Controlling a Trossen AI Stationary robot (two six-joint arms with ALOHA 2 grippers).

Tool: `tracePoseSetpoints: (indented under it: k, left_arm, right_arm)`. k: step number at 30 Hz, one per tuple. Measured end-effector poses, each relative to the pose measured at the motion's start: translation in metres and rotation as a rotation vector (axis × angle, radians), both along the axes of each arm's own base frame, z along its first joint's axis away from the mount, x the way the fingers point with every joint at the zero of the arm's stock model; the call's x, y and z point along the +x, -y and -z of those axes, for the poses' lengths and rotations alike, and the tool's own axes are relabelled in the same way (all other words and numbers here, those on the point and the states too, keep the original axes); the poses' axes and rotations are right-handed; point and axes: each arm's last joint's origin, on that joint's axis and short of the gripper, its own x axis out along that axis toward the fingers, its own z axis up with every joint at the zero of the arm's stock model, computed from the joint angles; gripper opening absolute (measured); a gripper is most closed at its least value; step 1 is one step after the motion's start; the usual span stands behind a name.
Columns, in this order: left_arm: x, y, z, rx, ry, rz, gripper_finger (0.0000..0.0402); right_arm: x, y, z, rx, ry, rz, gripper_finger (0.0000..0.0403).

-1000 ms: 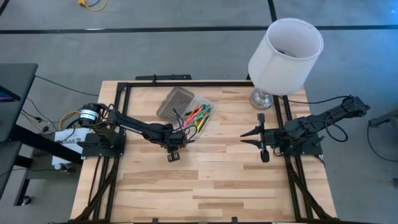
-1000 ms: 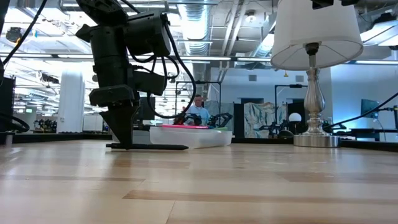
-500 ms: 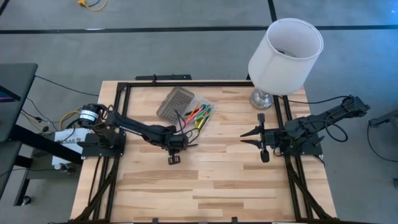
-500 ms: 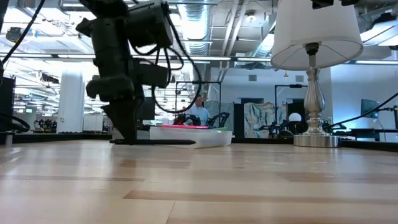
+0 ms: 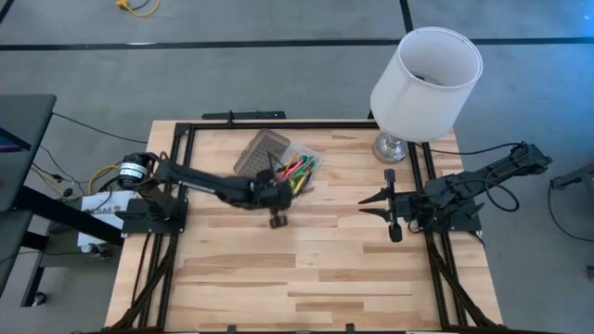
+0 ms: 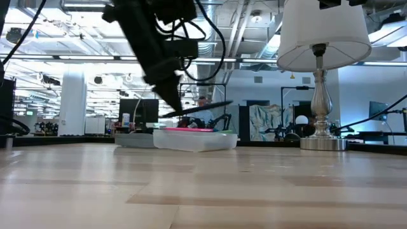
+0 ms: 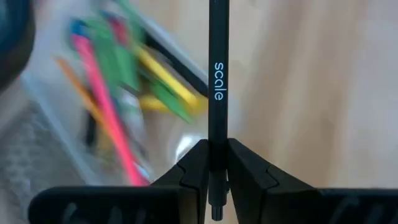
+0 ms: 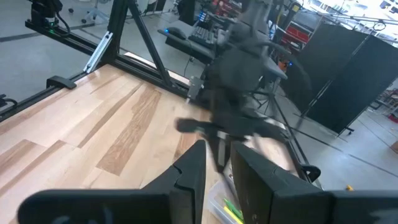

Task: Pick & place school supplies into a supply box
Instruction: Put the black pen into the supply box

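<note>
Pale wooden surface point(image 5: 306, 269) carries the open supply box point(image 5: 302, 167), coloured pens and markers inside, its grey lid point(image 5: 260, 153) beside it. Just above the box, the left gripper point(image 7: 211, 180) has its jaws clamped on a dark pen point(image 7: 216, 81). Well apart, the right gripper point(image 5: 376, 202) waits, jaws slightly parted, holding nothing.

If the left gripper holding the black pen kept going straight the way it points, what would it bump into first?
Probably the open supply box. The left gripper, shut on the black pen, points toward the box's near edge, where the colourful pens lie. The pen's tip would likely arrive first, though depth is hard to judge.
</note>
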Motion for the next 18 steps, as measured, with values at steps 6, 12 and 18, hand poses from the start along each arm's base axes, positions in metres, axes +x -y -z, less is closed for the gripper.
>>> tracePoseSetpoints:
  k: [6, 12, 18]
  left_arm:
    - [0.010, -0.056, -0.003, -0.026, 0.134, -0.145, 0.0043]
    - [0.009, -0.090, 0.013, -0.125, 0.110, -0.195, 0.0043]
    - [0.010, -0.089, 0.015, -0.117, 0.110, -0.183, 0.0043]
  right_arm:
    - [0.000, 0.000, 0.000, 0.004, 0.000, 0.000, 0.0071]
    - [0.000, 0.000, 0.001, 0.004, -0.013, 0.001, 0.0071]
    - [0.000, 0.000, 0.002, -0.001, -0.023, 0.001, 0.0071]
